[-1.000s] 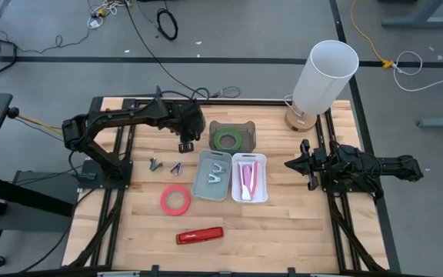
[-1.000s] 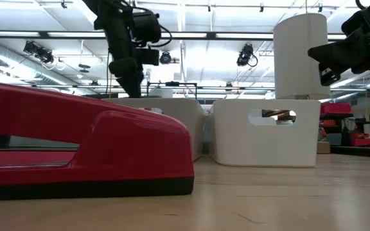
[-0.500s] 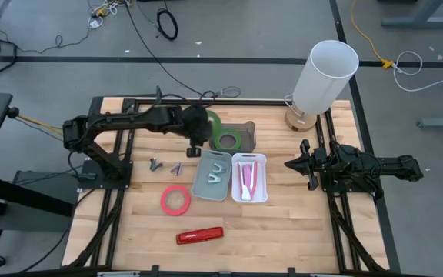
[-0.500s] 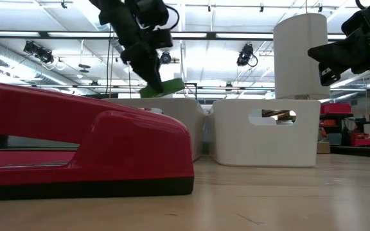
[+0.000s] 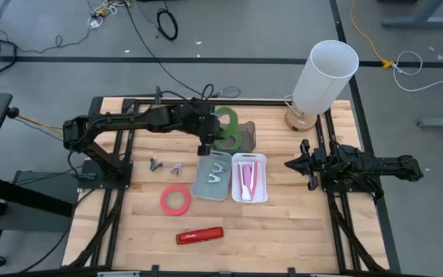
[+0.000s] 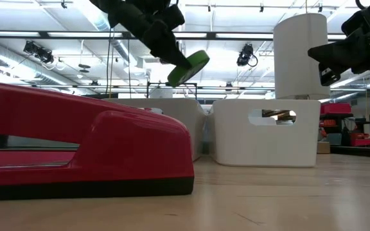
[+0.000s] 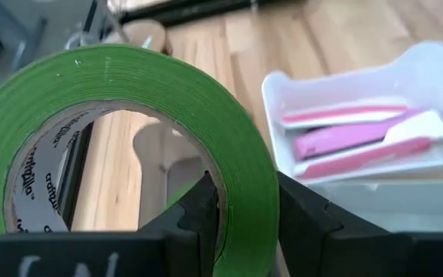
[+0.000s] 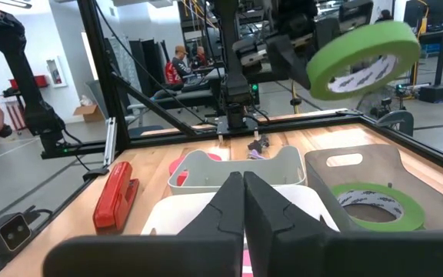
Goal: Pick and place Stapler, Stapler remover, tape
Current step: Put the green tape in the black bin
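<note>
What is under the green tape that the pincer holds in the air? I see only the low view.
Observer: The left pincer holds the green tape above a grey tray; a second green roll lies in that tray.
Operator: What is inside the white bin?
Observer: The white bin holds a pink stapler.
Operator: Is anything hidden behind the red stapler?
Observer: Yes, a red tape roll lies flat on the table, beyond it.
</note>
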